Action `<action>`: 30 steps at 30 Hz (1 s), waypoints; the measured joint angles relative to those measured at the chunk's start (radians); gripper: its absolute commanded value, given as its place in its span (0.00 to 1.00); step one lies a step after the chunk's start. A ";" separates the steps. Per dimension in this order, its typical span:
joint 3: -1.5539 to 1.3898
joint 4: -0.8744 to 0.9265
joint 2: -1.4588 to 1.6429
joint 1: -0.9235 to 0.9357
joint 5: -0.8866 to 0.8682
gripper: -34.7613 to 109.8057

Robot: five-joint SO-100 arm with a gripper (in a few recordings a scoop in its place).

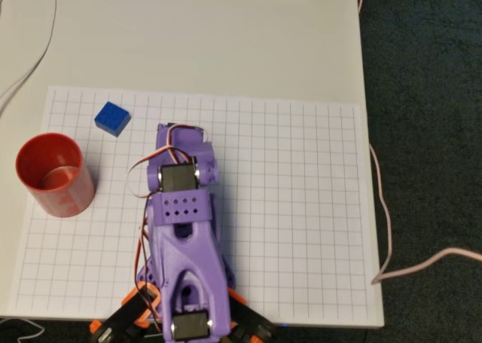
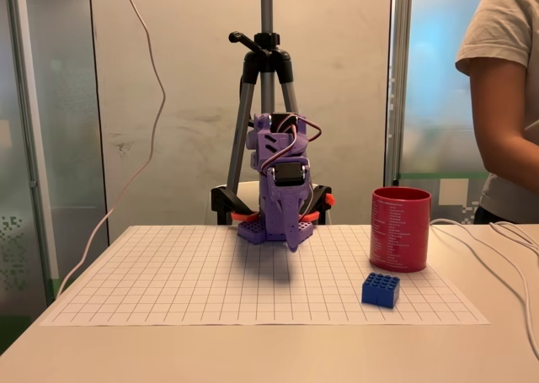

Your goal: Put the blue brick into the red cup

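Blue brick and red cup wait on a white paper grid sheet [image 1: 301,207] spread over a pale tabletop [image 2: 253,353], with a purple plastic robot arm [image 1: 184,237] folded low above the sheet's near-centre in the overhead view. A person in a light short-sleeved shirt [image 2: 505,97] stands at the right edge of the fixed view, one bare arm hanging beside the table. Behind the arm rises a black and grey camera tripod [image 2: 266,88].

The arm's two-finger purple gripper [image 2: 294,238] points down toward the sheet in the fixed view, its tip just above the paper; whether its fingers are spread or pressed together cannot be told, and nothing is seen between them.

The round red translucent plastic cup [image 1: 54,175] stands upright with its mouth open, well to the left of the gripper in the overhead view and to its right in the fixed view [image 2: 400,229].

The small bright-blue studded plastic toy brick [image 1: 112,118] lies flat on the grid, studs up, apart from the gripper and up-left of it in the overhead view, near the cup without touching it. In the fixed view the brick [image 2: 381,289] sits in front of the cup, lower right of the gripper.

Thin white cables [image 2: 497,248] trail across the table's right side.
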State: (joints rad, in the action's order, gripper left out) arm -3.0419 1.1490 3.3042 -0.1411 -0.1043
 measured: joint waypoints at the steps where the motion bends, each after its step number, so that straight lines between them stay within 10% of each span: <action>1: 0.000 0.002 0.000 0.000 0.000 0.24; 30: 0.327 0.100 -0.155 0.115 0.202 0.24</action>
State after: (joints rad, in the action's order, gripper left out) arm -2.7151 1.2487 3.1493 -0.0261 0.0982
